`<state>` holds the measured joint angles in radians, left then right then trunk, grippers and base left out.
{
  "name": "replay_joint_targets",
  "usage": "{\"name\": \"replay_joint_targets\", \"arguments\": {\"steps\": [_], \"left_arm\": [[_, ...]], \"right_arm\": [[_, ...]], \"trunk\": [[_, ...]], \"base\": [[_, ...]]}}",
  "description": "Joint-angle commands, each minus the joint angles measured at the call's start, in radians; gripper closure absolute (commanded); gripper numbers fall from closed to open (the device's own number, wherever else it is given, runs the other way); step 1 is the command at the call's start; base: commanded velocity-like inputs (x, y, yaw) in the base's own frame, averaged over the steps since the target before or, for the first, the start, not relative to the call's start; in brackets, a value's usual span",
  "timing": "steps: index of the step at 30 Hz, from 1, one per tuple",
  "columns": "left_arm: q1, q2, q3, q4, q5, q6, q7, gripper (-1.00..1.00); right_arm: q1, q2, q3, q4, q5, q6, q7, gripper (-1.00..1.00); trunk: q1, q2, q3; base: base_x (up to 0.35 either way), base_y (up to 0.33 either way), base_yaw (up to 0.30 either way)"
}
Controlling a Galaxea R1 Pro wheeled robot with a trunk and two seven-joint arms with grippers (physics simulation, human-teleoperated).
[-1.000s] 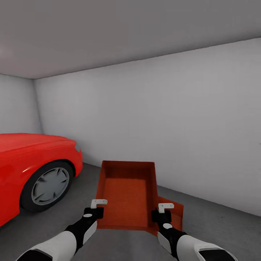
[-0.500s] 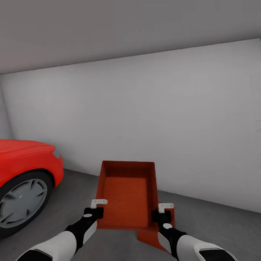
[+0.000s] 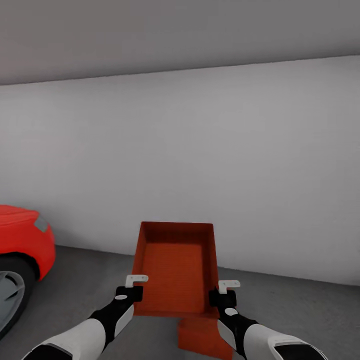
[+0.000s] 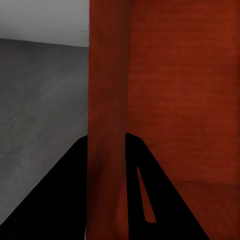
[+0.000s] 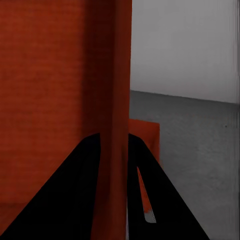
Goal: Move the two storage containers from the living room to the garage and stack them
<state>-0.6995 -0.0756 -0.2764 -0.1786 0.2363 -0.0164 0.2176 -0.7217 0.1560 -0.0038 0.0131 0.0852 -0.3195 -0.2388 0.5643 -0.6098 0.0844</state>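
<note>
Red-orange and lidless, one storage container (image 3: 176, 267) is held up in front of the robot, its open top tilted toward the head camera so that the ribbed bottom and four flat walls are seen. The left gripper (image 3: 135, 286) is closed on the container's left wall and the right gripper (image 3: 227, 291) on its right wall; in the left wrist view (image 4: 106, 150) and the right wrist view (image 5: 114, 150) a thin red-orange wall is seen clamped between each pair of dark fingers, with the box interior to one side and grey ground to the other. A second storage container (image 3: 199, 336) rests on the floor (image 3: 310, 315) directly below the near edge of the held one, partly hidden by the right forearm; its corner is also seen past the held wall in the right wrist view (image 5: 147, 135). Whether the two boxes touch cannot be told, though the held one appears raised above the lower one. The floor is dark grey and mottled. A pale grey wall (image 3: 200, 165) spans the background under a grey ceiling (image 3: 150, 35). At the far left, the nose and part of a front wheel of a red car (image 3: 22, 240) are seen, well apart from the boxes.
</note>
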Motion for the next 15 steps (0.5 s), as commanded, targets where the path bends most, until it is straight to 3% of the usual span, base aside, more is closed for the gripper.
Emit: {"name": "replay_joint_targets", "arguments": {"steps": [1,15], "left_arm": [[0.0,-0.001,0.037,0.002,0.023,0.0,0.009,1.0],[0.0,-0.001,0.037,0.002,0.023,0.0,0.009,1.0]], "right_arm": [[-0.001,0.0,-0.038,-0.002,0.019,-0.009,-0.005,1.0],[-0.001,0.0,-0.038,-0.002,0.019,-0.009,-0.005,1.0]], "trunk": [[0.001,0.0,0.0],[0.001,0.0,0.0]], "base": [[0.322,0.137,-0.279],[0.322,0.137,-0.279]]}}
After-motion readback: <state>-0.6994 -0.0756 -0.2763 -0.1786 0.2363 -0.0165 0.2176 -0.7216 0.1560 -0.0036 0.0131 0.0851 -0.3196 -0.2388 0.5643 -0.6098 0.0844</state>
